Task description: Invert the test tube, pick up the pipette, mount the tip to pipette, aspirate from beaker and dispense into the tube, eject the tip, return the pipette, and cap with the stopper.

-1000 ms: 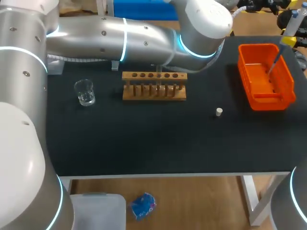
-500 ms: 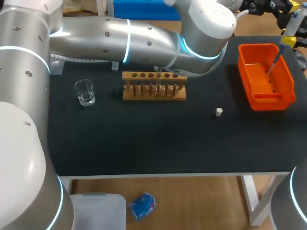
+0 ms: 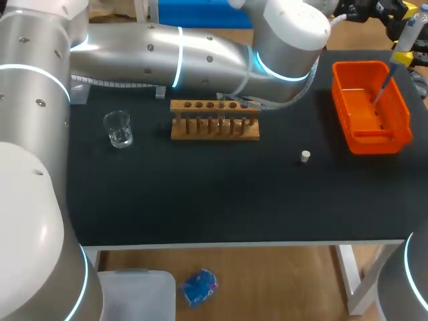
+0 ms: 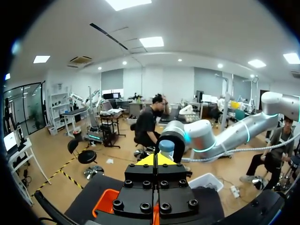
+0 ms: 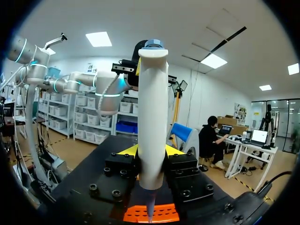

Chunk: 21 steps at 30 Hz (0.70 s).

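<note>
Upper right: pipette (image 3: 405, 35) clamped in the right jaws, slanting tip-down over the orange bin (image 3: 378, 142); left jaws (together) just beside its cap.

Right hand (image 3: 405, 32) mostly beyond the head view's edge; rack (image 3: 215, 122) rear corner behind left arm (image 3: 200, 60).

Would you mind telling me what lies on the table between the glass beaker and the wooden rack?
Nothing: in the head view, only bare black table separates the beaker from the rack.
</note>
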Available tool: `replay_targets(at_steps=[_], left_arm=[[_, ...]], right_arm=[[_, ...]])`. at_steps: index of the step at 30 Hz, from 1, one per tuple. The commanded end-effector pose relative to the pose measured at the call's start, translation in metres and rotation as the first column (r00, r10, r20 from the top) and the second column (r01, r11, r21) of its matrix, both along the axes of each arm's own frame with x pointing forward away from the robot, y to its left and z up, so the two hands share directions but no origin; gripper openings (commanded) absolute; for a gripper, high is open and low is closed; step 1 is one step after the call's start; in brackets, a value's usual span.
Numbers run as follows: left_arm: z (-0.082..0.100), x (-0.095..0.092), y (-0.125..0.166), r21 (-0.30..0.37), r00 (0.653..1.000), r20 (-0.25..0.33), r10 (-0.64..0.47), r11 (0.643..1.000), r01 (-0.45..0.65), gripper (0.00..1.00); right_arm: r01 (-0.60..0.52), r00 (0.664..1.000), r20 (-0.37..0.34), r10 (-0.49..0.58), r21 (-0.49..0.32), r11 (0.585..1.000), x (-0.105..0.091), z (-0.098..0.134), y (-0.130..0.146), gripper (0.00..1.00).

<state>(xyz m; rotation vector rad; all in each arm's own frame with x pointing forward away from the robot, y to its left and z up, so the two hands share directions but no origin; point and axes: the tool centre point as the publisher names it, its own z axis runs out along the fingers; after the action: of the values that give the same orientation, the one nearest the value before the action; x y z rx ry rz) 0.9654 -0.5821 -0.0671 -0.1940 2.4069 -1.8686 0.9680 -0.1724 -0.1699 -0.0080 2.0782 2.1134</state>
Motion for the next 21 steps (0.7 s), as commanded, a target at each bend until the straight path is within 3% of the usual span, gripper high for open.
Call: replay_targets(at_steps=[1, 21], left_arm=[[-0.0053, -0.0004, 0.0004, -0.245, 0.999, 0.041, 0.01, 0.97, 0.0, 0.0], [-0.013, -0.0005, 0.001, -0.237, 0.999, 0.033, 0.008, 0.972, 0.0, 0.0]], right_arm=[[-0.007, 1.0, 0.001, 0.007, 0.001, 1.0, 0.0018, 0.0011, -0.0017, 0.0], [-0.007, 1.0, 0.001, 0.007, 0.001, 1.0, 0.0018, 0.0011, -0.0017, 0.0]])
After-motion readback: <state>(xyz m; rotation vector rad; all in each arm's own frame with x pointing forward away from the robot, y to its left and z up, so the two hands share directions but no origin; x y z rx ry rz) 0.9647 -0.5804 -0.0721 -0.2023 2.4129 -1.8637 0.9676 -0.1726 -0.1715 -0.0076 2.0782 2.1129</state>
